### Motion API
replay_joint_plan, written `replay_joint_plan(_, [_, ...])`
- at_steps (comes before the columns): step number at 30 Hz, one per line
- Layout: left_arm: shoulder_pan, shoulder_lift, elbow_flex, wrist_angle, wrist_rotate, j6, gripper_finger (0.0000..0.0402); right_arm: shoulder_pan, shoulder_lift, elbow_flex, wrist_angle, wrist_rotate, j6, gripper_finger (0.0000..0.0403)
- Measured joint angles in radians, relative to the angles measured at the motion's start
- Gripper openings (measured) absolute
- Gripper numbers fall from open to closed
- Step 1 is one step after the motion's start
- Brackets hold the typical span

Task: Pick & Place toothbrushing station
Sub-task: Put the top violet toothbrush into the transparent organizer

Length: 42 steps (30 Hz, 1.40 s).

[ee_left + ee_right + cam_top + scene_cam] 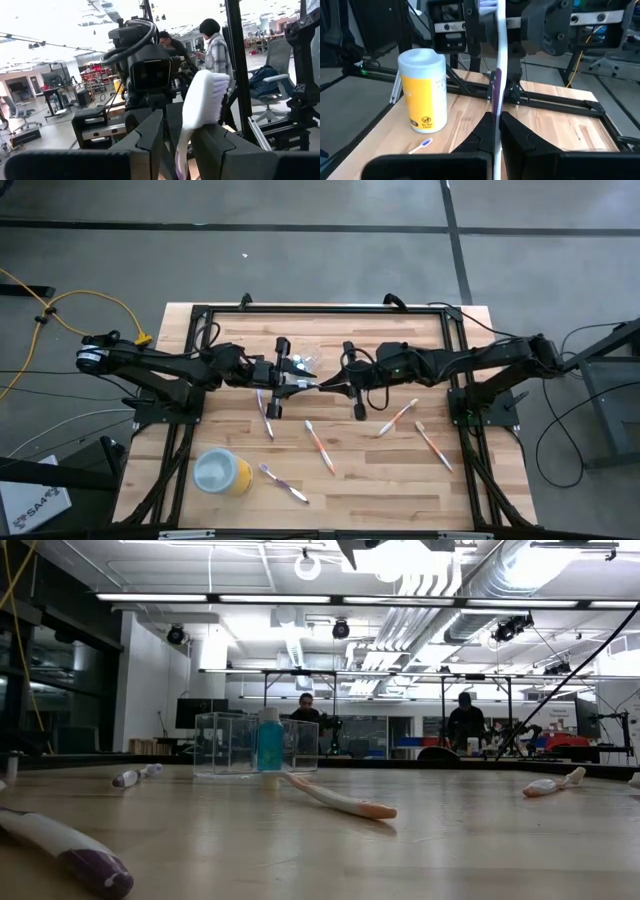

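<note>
Mostly undone: one toothbrush mid-handover, others scattered
High view: left gripper and right gripper meet mid-table, five toothbrushes lying loose; wrist views: both clamp one white toothbrush; low view: clear cup holds none

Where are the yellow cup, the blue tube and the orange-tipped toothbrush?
yellow cup (424, 90): right wrist view, on its yellow side.
blue tube (269, 745): low view, middle of its body.
orange-tipped toothbrush (340, 800): low view, middle of its handle.
</note>
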Motion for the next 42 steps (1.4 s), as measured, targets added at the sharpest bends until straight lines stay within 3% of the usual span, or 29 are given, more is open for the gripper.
replay_joint_plan(18, [0.0,0.0,0.0,-0.002,0.0,-0.026,0.0087,0.0,-0.001,0.0,0.016,0.0,-0.004,0.0004])
replay_joint_plan(21, [0.0,0.0,0.0,-0.004,0.0,-0.026,0.0073,0.0,-0.001,0.0,0.016,0.0,-0.004,0.0004])
replay_joint_plan(26, [0.0,0.0,0.0,-0.005,0.0,-0.026,0.0013,0.0,-0.001,0.0,0.016,-0.003,-0.003,0.0004])
replay_joint_plan(35, [0.0,0.0,0.0,-0.017,0.0,-0.049,0.0007,0.0,-0.001,0.0,0.012,-0.001,0.001,0.0009])
replay_joint_plan(42, [0.0,0.0,0.0,-0.03,0.0,-0.056,0.0007,0.0,-0.001,0.0,0.016,-0.001,0.003,0.0041])
